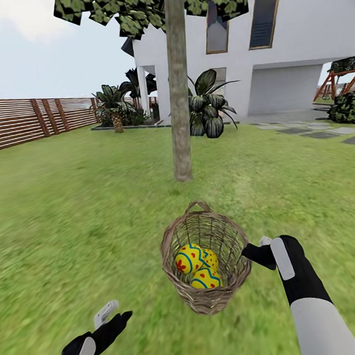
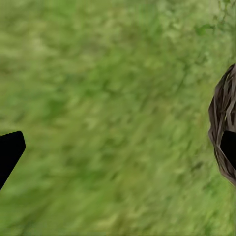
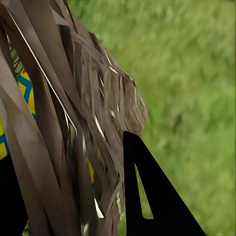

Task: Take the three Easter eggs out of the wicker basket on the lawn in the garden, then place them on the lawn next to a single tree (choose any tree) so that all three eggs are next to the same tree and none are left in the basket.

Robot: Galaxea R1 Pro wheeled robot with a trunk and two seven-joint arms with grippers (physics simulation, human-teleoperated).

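I see the wicker basket (image 1: pixel 206 257) held up off the lawn (image 1: pixel 69 217), tilted toward me, all three Easter eggs (image 1: pixel 197 265) still inside, packed touching each other. My right gripper (image 1: pixel 255 252) is at the basket's right rim; the dark fingertip meets the weave there. In the right wrist view the basket (image 3: pixel 73 123) fills the space between the fingers (image 3: pixel 152 196), wall strands running between them, egg colours (image 3: pixel 24 88) showing through the weave. It looks clenched on the basket wall, one finger inside, one outside.

My left gripper (image 1: pixel 110 317) hangs low over bare grass, well apart from the basket, to its lower left. Left wrist view: grass (image 2: pixel 108 118), basket edge (image 2: pixel 223 128) at the side; I can't tell whether that claw is released or clenched.

The tree (image 1: pixel 177 82) stands just beyond the basket.
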